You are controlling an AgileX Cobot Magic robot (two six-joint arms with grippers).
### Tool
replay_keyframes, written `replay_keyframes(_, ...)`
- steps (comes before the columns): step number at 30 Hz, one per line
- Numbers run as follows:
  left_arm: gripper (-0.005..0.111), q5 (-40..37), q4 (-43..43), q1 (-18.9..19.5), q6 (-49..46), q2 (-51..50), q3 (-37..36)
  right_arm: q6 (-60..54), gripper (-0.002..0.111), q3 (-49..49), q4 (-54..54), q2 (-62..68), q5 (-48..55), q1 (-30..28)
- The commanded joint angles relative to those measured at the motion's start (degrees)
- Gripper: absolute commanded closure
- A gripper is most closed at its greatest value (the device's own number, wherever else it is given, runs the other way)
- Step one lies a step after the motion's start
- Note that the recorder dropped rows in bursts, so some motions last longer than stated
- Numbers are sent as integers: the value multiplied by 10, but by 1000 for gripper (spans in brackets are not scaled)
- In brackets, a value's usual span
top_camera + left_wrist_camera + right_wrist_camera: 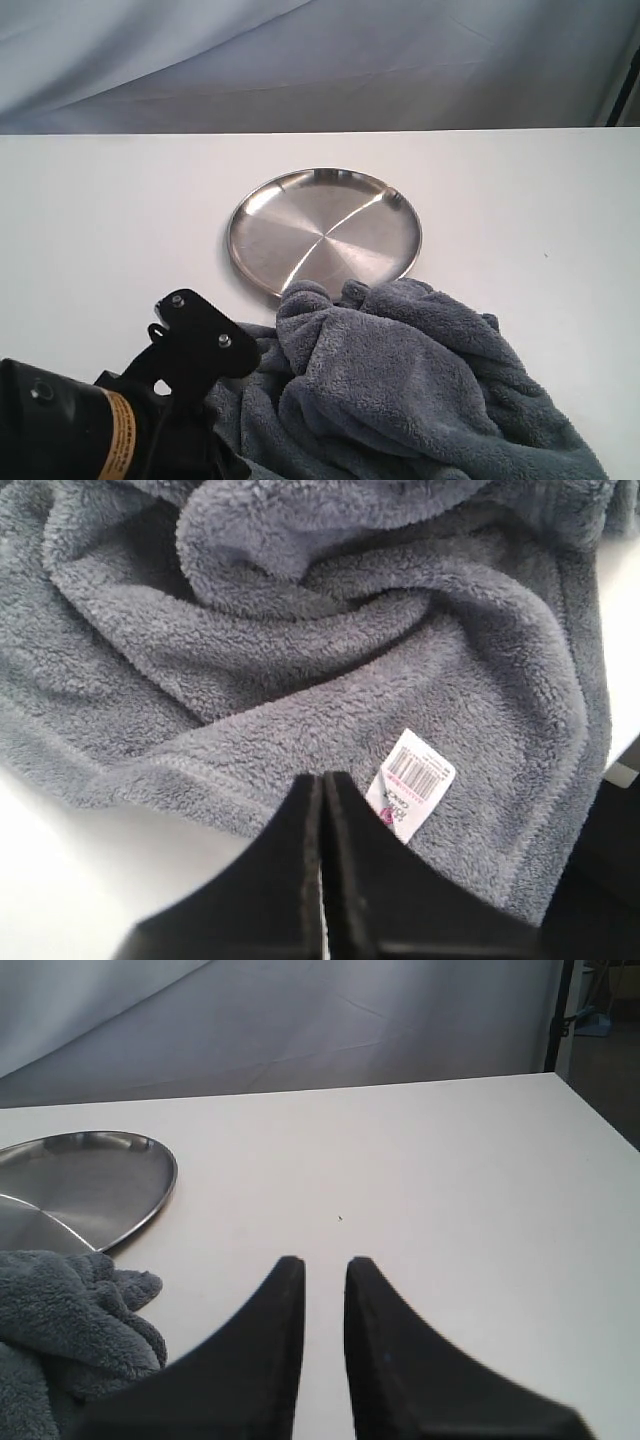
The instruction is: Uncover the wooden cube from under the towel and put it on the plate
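My left gripper (322, 790) is shut tight and empty, at the fluffy grey-blue towel (300, 680). My right gripper (325, 1272) is open a crack, empty, near the round shiny steel plate (85, 1175).

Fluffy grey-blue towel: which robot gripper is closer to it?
Left. The left gripper, shut, hovers at the edge of the fluffy grey-blue towel; the right gripper is over the white table beside it.

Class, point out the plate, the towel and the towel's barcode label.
plate (325, 230): exterior view, bare centre of the dish.
towel (400, 390): exterior view, middle of the bunched cloth.
barcode label (412, 792): left wrist view, middle of the tag.
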State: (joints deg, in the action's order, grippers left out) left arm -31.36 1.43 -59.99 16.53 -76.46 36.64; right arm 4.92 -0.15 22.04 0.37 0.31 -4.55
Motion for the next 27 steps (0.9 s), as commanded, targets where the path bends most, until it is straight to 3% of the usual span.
replay_keyframes(1, 105, 27, -7, -4, -2, -31, -1, 2, 105, 1, 3, -4, 7, 0)
replay_keyframes(5, 92, 77, -7, -3, -2, -94, -1, 2, 105, 1, 3, -4, 7, 0)
replay_keyframes(9, 62, 111, -7, -2, -2, -162, 11, 2, 105, 1, 3, -4, 7, 0)
replay_keyframes(13, 47, 157, -7, -2, -2, -201, 11, 2, 105, 1, 3, -4, 7, 0)
replay_keyframes(24, 47, 164, -7, -2, -2, -243, 11, 2, 105, 1, 3, -4, 7, 0)
replay_keyframes(27, 54, 164, -7, -2, -2, -243, 11, 2, 105, 1, 3, -4, 7, 0)
